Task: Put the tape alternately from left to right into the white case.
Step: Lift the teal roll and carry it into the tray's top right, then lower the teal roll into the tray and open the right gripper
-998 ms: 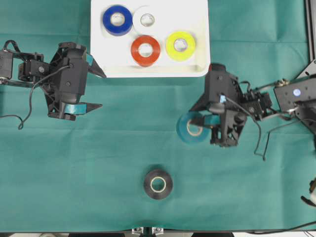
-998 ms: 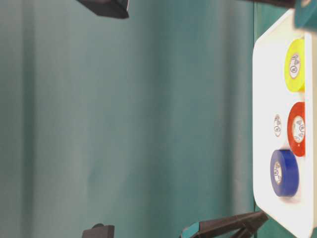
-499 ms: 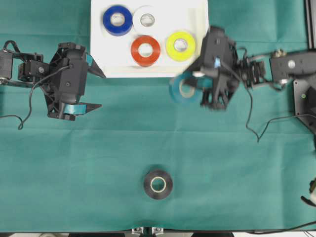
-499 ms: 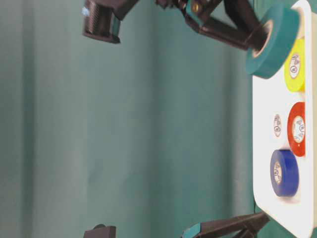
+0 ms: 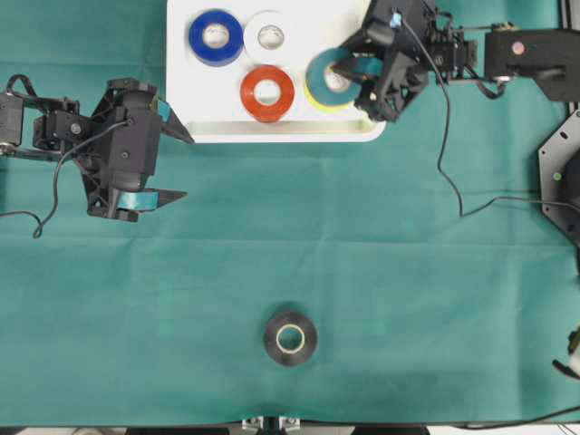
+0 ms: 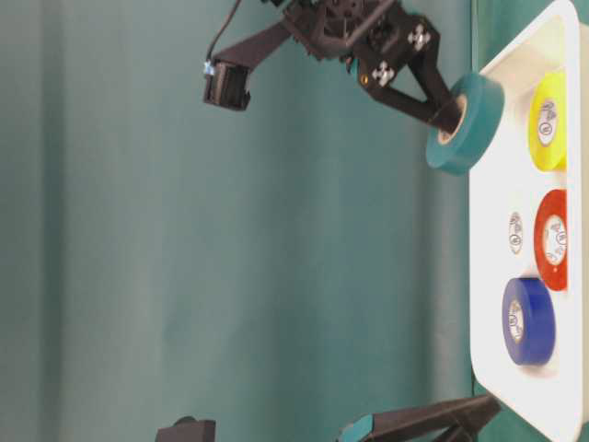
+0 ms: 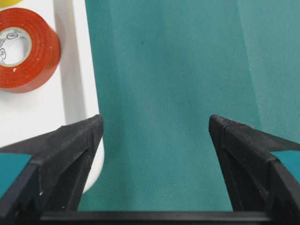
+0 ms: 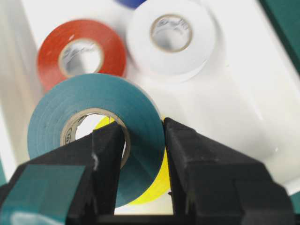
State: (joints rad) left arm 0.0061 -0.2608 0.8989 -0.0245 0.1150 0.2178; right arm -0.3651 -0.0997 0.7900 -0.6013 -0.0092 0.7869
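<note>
My right gripper [image 5: 352,71] is shut on the wall of the teal tape roll [image 5: 322,65], one finger through its core. It holds the roll in the air over the right end of the white case [image 5: 362,127]. The teal roll [image 8: 103,91] hangs right above the yellow roll [image 8: 154,185] and covers most of it. Blue [image 5: 216,37], white [image 5: 269,36] and red [image 5: 267,92] rolls lie flat in the case. A black roll [image 5: 290,338] lies on the cloth near the front edge. My left gripper [image 5: 188,167] is open and empty beside the case's left front corner [image 7: 86,70].
Green cloth covers the table. A black cable [image 5: 449,163] trails from the right arm over the cloth to the right of the case. Dark hardware [image 5: 562,172] stands at the right edge.
My right gripper has carried the teal roll back and left, over the case rim to above the yellow roll. The left arm has not moved.
</note>
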